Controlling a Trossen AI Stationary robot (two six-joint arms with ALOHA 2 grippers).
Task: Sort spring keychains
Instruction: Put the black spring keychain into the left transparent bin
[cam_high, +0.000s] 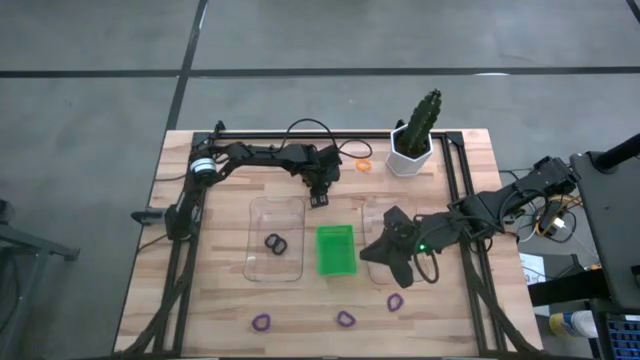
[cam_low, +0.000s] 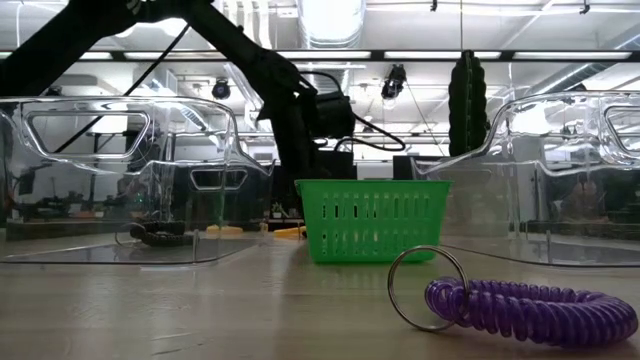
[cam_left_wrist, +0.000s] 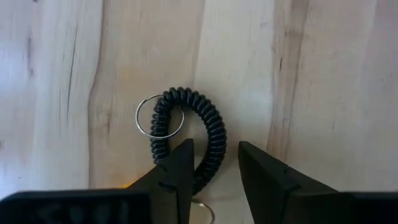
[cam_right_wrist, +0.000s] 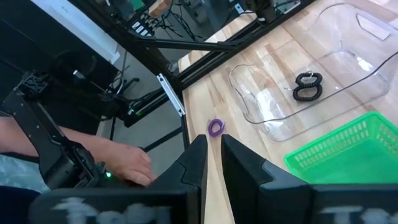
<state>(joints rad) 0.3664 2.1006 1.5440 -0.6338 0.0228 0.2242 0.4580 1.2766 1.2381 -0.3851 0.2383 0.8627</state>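
Observation:
A black spring keychain (cam_left_wrist: 199, 112) with a metal ring (cam_left_wrist: 159, 116) lies on the bare wood behind the trays. My left gripper (cam_left_wrist: 216, 146) is open just above it, also seen from above (cam_high: 320, 198). One side of the coil runs between its fingers. My right gripper (cam_right_wrist: 213, 162) hangs shut over the right clear tray (cam_high: 375, 215), holding nothing. Two black keychains (cam_high: 275, 243) lie in the left clear tray (cam_high: 262, 215). Three purple keychains (cam_high: 261, 322) (cam_high: 345, 319) (cam_high: 396, 302) lie near the front edge. An orange one (cam_high: 363, 165) lies at the back. My left gripper comes at the black keychain from above, pointing steeply down. One finger (cam_left_wrist: 177, 168) stands inside the coil's curve and the other (cam_left_wrist: 261, 174) outside it, with the coil's side (cam_left_wrist: 214, 152) in the gap. I cannot tell whether either finger touches it. The keychain lies flat on the table.
The green tray (cam_high: 336, 250) stands between the two clear trays. A potted cactus (cam_high: 415, 135) stands at the back right. In the low view a purple keychain (cam_low: 530, 310) lies close in front. A person's hand (cam_right_wrist: 124, 165) shows beyond the table's front edge.

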